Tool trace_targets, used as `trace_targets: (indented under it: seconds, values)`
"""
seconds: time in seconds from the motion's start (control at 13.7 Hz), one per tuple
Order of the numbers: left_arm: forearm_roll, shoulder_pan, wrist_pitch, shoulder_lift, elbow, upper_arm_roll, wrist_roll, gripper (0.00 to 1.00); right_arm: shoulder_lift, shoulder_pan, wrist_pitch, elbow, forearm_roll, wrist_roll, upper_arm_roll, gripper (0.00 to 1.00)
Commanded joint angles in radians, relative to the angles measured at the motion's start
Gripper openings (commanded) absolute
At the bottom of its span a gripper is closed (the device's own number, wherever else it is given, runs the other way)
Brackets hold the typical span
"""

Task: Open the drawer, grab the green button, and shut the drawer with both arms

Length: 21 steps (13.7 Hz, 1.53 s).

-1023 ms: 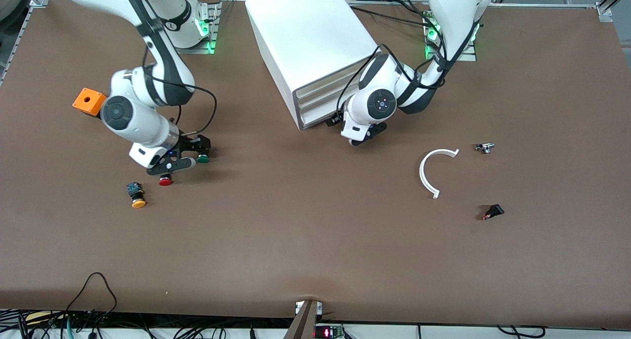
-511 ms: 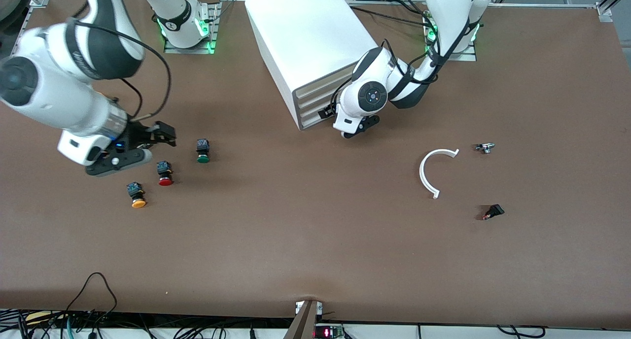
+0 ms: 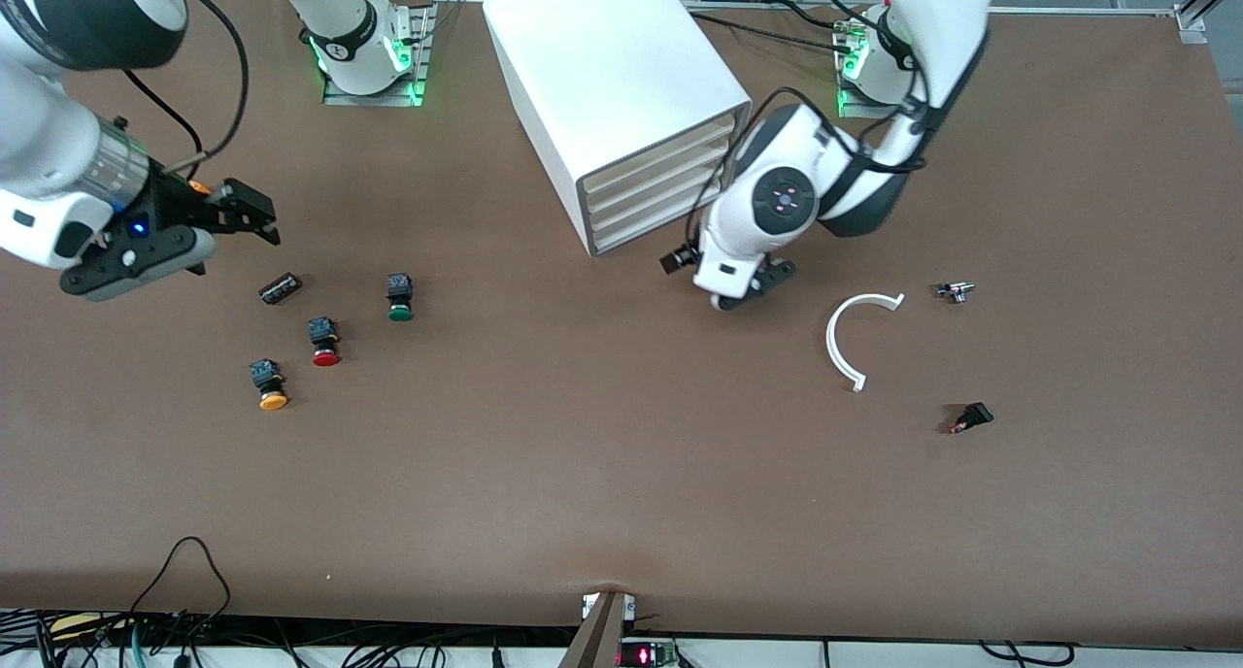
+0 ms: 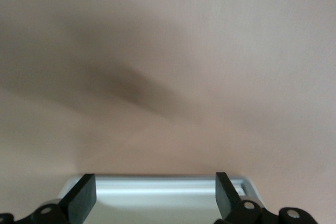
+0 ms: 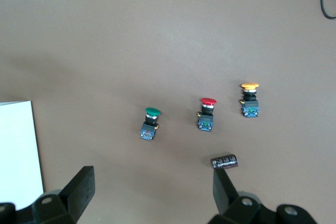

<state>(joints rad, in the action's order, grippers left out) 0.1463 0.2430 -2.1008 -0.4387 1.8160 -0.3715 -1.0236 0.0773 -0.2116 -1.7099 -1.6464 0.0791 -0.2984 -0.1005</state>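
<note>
With the green-capped push button [image 3: 399, 298] out on the brown desk [image 3: 621, 493] and all four cream drawers [image 3: 649, 198] flush, retreat cleanly: left gripper [image 4: 153, 199] spread empty before the cabinet, right gripper [image 5: 152, 195] spread empty toward its arm's desk edge.

Three cameras: one high front, two on wrists.
The front view faces the bases across the table [image 3: 621, 513]; the right wrist view shares its green button [image 3: 399, 297] [image 5: 150, 123]; the left wrist view sits close to the tabletop.

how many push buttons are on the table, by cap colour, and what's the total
Green: 1
Red: 1
Yellow-orange: 1
Total: 3 buttons, all lying loose toward the right arm's end of the table.
</note>
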Motion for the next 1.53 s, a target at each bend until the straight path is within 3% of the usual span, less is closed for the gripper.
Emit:
trace_targets:
  seconds: [0.0, 0.29, 0.66, 1.46]
  values:
    - [-0.039, -0.019, 0.056, 0.04, -0.023, 0.066, 0.164, 1.0, -0.028, -0.002, 0.023, -0.013, -0.039, -0.042, -0.005, 1.0]
    - [-0.04, -0.134, 0.177, 0.129, -0.024, 0.105, 0.414, 1.0, -0.028, 0.024, 0.021, -0.01, -0.047, -0.071, 0.011, 1.0]
    - [-0.109, -0.225, 0.266, 0.221, -0.027, 0.221, 0.704, 1.0, -0.018, 0.035, 0.018, -0.001, -0.071, -0.067, 0.031, 1.0]
    - [-0.231, -0.257, 0.449, 0.451, -0.029, 0.341, 0.904, 1.0, -0.01, 0.04, 0.012, 0.031, -0.077, -0.064, 0.028, 1.0]
